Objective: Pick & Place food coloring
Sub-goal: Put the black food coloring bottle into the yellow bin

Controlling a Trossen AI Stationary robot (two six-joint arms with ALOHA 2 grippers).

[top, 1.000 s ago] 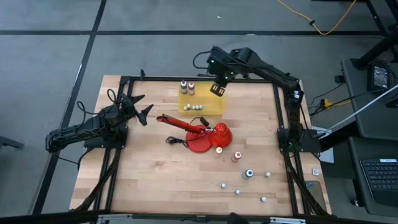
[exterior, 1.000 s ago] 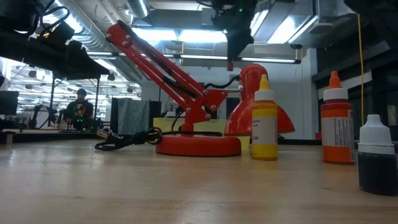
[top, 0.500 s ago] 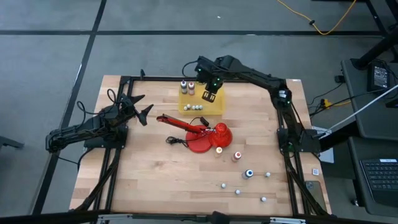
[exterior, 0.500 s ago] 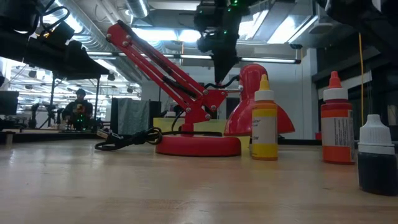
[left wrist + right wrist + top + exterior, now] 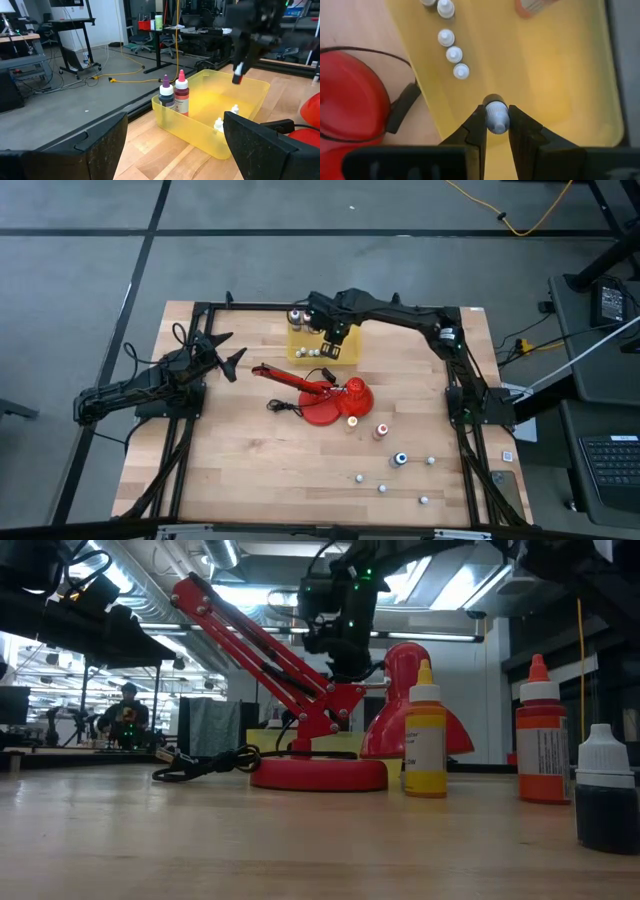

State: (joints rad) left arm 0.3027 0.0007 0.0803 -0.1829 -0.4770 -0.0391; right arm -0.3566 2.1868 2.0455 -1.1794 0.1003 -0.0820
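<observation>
Two bottles, purple [image 5: 166, 92] and dark red [image 5: 181, 95], stand upright side by side in a far corner of the yellow bin [image 5: 350, 356], touching or nearly so. Several small white-capped bottles stand in a row on the bin floor. The right gripper [image 5: 496, 120] hangs over the bin interior, its jaws closed narrowly on a small white-capped item [image 5: 496, 116]; whether this is a cap alone or a bottle seen end-on cannot be told. The left gripper [image 5: 222, 352] waits near the table's left edge, well apart from the bin, jaws spread wide.

Outside the bin, a yellow bottle [image 5: 425, 735] stands just beside the red desk lamp [image 5: 330, 393], an orange-red bottle [image 5: 541, 735] a little farther out, and a dark blue bottle [image 5: 606, 792] beyond that, all upright on the wooden table [image 5: 250, 460]. Four small white-capped bottles stand on the table near the blue bottle. A person [image 5: 125, 715] shows in the room behind.
</observation>
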